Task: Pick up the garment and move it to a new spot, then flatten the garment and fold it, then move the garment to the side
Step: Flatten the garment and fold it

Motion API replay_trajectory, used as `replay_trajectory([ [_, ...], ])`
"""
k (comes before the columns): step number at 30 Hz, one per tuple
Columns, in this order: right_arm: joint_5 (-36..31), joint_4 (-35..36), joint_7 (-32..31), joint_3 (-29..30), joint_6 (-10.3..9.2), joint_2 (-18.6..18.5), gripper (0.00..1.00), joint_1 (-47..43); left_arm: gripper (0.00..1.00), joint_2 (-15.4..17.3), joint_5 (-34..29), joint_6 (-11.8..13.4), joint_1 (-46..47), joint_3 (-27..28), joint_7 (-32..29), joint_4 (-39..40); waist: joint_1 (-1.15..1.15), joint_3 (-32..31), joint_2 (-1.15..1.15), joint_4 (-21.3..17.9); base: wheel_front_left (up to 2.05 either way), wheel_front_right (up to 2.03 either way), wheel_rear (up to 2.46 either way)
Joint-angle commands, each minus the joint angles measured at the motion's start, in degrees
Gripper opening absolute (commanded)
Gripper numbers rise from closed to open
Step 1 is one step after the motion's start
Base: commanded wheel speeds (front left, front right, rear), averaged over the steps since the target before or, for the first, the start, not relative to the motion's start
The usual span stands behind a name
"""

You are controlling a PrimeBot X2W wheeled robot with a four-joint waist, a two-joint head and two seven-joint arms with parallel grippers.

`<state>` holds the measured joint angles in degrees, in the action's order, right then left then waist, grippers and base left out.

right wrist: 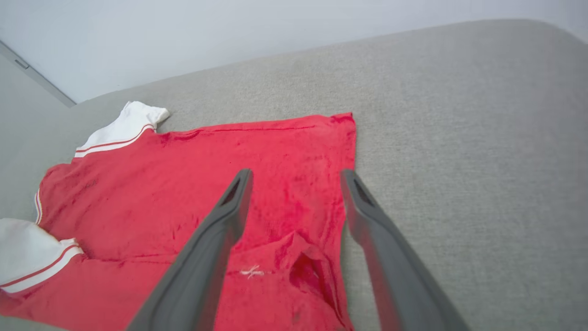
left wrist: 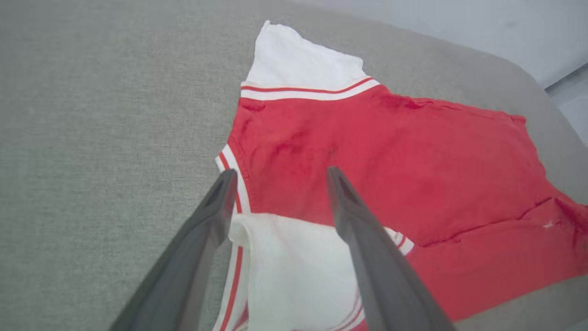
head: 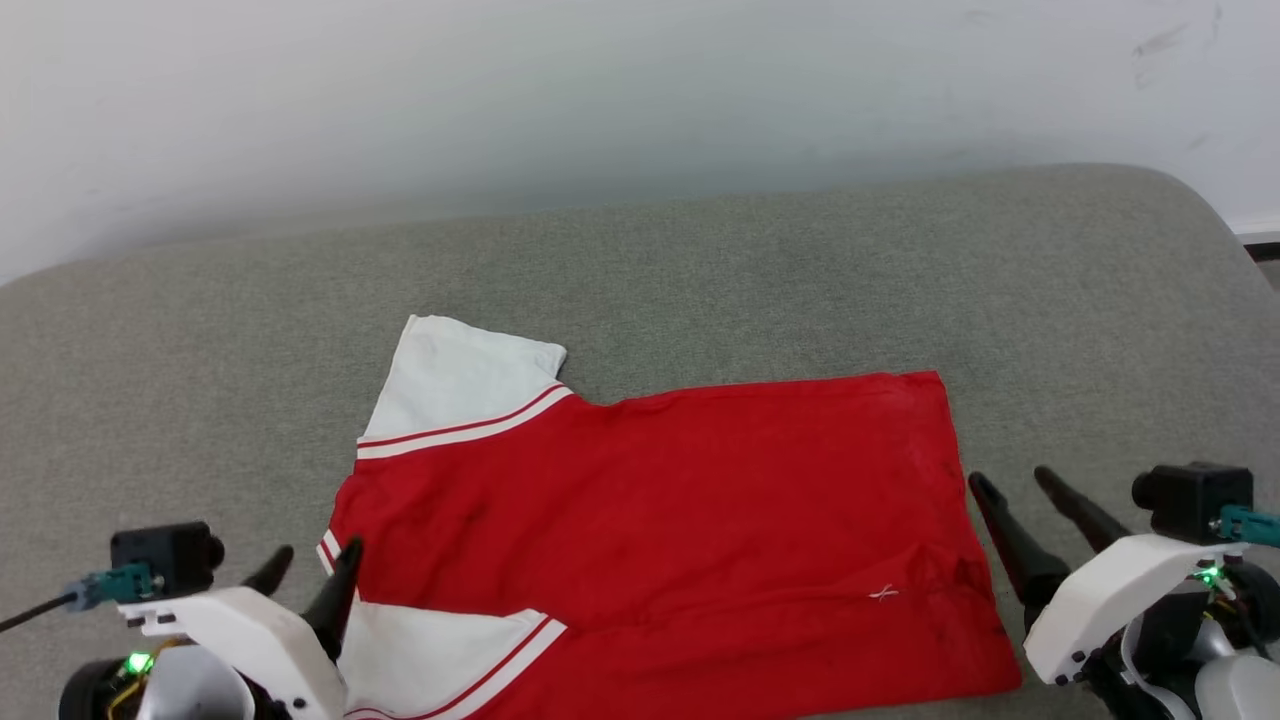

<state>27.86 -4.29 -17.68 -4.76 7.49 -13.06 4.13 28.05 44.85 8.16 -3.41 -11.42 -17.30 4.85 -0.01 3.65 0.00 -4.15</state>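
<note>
shirt [head: 650, 520]: lies mostly flat on the grey cushion [head: 700, 260], collar [left wrist: 228, 162] end left, hem [head: 965, 520] right, plain red side up. Looks spread out ready for folding imo
sleeves: far sleeve [head: 465, 385] sticks out flat, near sleeve [head: 430, 655] sits at the near left edge
left gripper [head: 318, 550]: jaws wide, nothing in them, hanging over the near sleeve right by the collar. Handy spot to grab that shoulder
right gripper [head: 1008, 478]: jaws wide too, empty, just beside the middle of the hem
pucker [right wrist: 308, 271]: small raised fold by that edge, so flattening isn't quite finished I'd say
why one per end: guessing it's for a two-handed fold
</note>
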Motion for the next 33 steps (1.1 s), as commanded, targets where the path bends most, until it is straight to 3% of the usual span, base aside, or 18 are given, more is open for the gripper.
replay_trajectory([
  [1, -2.3, 0.9, 4.3, 0.7, 0.0, 0.7, 1.0, 1.3, 1.0, 0.2, -2.5, 1.1, 2.3, 0.4, 2.6, 0.9, 0.01, 0.4, 0.0, -0.7, 0.0, 0.0, 0.0],
  [10, -7.7, 6.1, 15.9, 0.2, 0.0, 3.2, 1.0, 6.2, 1.0, -1.3, -9.3, 2.8, 12.4, 2.2, 13.4, -0.1, 0.01, 6.3, 0.0, -3.7, 0.0, 0.0, 0.0],
  [18, -8.7, 9.3, 17.9, 1.3, 0.0, 4.1, 1.0, 10.7, 1.0, -0.1, -9.9, 2.0, 23.0, 3.3, 14.0, -3.6, 0.01, 14.4, 0.0, -6.4, 0.0, 0.0, 0.0],
  [25, -8.5, 9.4, 18.8, 0.8, 0.0, 5.9, 1.0, 12.8, 1.0, 5.0, -7.1, -2.7, 34.7, 2.4, 3.5, -9.1, 0.01, 19.8, 0.0, -10.2, 0.0, 0.0, 0.0],
  [28, -8.0, 8.4, 19.5, 0.2, -0.01, 6.8, 1.0, 13.2, 1.0, 8.4, -5.2, -4.9, 38.9, 1.7, -4.1, -12.1, 0.01, 21.1, 0.0, -12.0, 0.0, 0.0, 0.0],
  [33, -7.3, 6.4, 21.3, -0.5, 0.0, 7.9, 1.0, 13.0, 1.0, 13.2, -0.6, -5.7, 42.9, 1.5, -18.8, -16.8, 0.01, 22.3, 0.0, -14.7, 0.0, 0.0, 0.0],
])
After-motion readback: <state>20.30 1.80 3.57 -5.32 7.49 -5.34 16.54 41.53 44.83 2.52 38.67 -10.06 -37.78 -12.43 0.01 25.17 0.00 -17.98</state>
